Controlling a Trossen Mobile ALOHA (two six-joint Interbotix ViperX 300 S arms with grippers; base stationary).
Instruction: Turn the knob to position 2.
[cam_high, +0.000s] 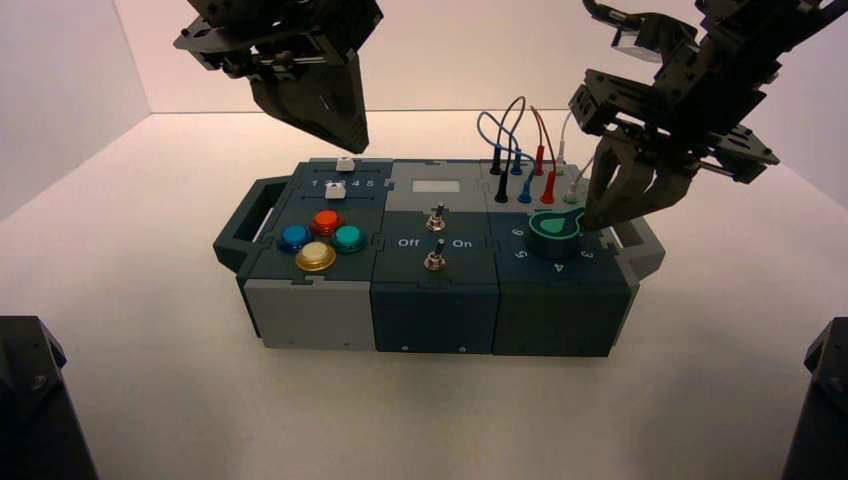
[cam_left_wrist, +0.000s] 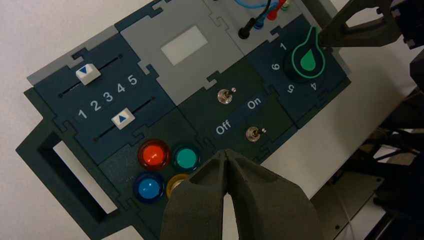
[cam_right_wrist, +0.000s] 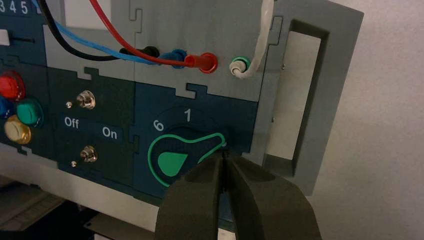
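Note:
The green teardrop knob (cam_high: 552, 232) sits on the box's right module, ringed by white numerals. In the right wrist view the knob (cam_right_wrist: 182, 157) points past the 1, away from the 6; the numeral beyond 1 is hidden. My right gripper (cam_high: 600, 215) is shut, with its tips (cam_right_wrist: 223, 156) pressed together right at the knob's pointed tip. The left wrist view shows the knob (cam_left_wrist: 307, 57) with the right gripper (cam_left_wrist: 324, 40) against its tip. My left gripper (cam_high: 330, 110) is shut and empty, held high above the box's left rear; its tips show in its own view (cam_left_wrist: 227, 152).
The box (cam_high: 310, 305) also bears coloured push buttons (cam_high: 322, 240), two toggle switches (cam_high: 436, 215) by "Off" and "On", two sliders (cam_high: 336, 190), and plugged wires (cam_high: 520, 150) just behind the knob. A grey handle (cam_right_wrist: 305, 100) sits at the box's right end.

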